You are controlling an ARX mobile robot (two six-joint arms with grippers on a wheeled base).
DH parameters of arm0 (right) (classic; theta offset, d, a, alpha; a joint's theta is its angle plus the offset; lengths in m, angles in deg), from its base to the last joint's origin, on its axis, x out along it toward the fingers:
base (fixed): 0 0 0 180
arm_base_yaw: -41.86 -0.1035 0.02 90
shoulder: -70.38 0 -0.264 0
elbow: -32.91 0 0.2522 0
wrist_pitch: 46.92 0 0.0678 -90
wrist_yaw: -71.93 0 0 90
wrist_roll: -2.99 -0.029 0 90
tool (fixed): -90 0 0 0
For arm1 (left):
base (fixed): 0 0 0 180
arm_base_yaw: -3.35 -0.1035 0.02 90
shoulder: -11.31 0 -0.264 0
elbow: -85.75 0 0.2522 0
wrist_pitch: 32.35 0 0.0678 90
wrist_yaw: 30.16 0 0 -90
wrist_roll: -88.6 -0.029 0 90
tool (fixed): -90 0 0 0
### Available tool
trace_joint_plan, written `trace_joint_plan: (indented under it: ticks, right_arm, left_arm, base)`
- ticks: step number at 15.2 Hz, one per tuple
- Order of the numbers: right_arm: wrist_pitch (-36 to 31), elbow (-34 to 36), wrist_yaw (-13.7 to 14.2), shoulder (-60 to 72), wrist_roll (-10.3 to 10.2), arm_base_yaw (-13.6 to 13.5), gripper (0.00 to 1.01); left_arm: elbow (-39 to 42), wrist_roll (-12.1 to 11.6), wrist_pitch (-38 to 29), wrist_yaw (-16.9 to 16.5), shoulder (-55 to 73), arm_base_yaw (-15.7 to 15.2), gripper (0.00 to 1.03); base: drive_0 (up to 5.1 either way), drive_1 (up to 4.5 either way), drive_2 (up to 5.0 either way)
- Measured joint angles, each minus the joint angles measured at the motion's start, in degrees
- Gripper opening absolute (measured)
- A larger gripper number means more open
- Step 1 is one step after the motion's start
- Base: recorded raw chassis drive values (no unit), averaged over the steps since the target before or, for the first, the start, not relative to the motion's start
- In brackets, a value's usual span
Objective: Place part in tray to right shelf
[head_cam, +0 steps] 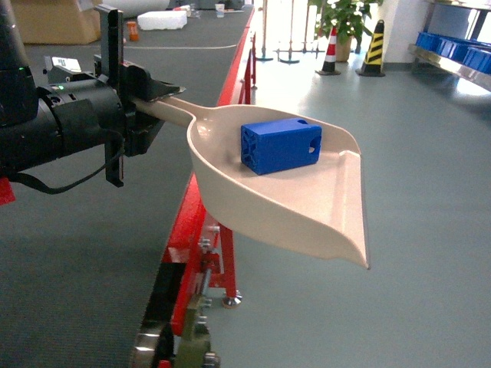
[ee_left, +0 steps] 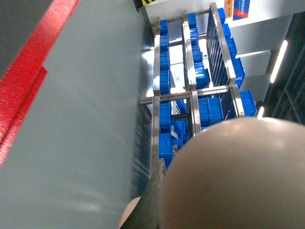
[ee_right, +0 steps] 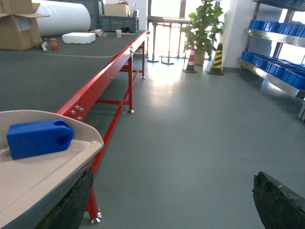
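The part lies in the tray. Our left gripper clamps the tray handle; our right gripper stands released, empty.

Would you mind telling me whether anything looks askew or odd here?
Nothing is spilled or damaged. The tray, held by its handle in the left hand, hangs out past the table edge over the floor, with the part lying inside it.

Left hand clamped; right hand apparently open.
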Motion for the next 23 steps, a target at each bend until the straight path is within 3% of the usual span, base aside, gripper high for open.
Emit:
trace_joint_plan:
  ticks: [23]
  right_arm:
    - [-0.11, 0.00, 0.00, -0.02, 0.00, 0.00, 0.98]
  left_arm:
    - [0.00, -0.02, 0.07, -0.07, 0.00, 0.09, 0.13]
  base:
    - [5.0, -2.44, -2.4]
